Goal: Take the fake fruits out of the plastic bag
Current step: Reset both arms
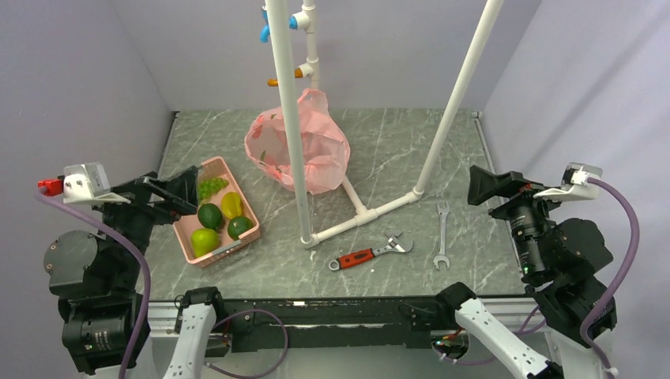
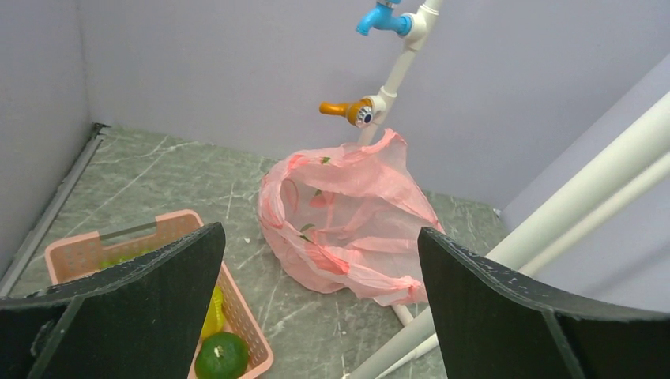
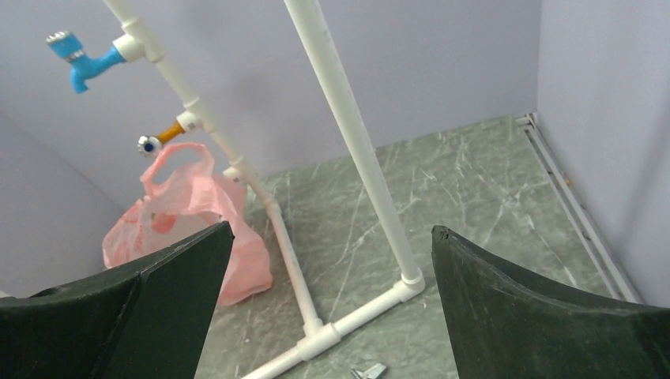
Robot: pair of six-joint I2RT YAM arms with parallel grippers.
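Pale lilac walls, grey-green marbled tabletop, white pipe frame

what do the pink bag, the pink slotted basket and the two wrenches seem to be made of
The crinkly pink bag looks like thin plastic film: it creases and lets light through. The pink slotted basket looks like rigid, matte moulded plastic, straight-walled. The open-ended spanner looks like bare metal, silvery grey. The adjustable wrench has a metal head and a red handle, perhaps plastic coated.

Light: bright, even, diffuse | Shadows: faint, soft-edged on the grey-green marbled tabletop | Focus: overhead view sharp — wrist views slightly softer — wide-angle stretch at edges
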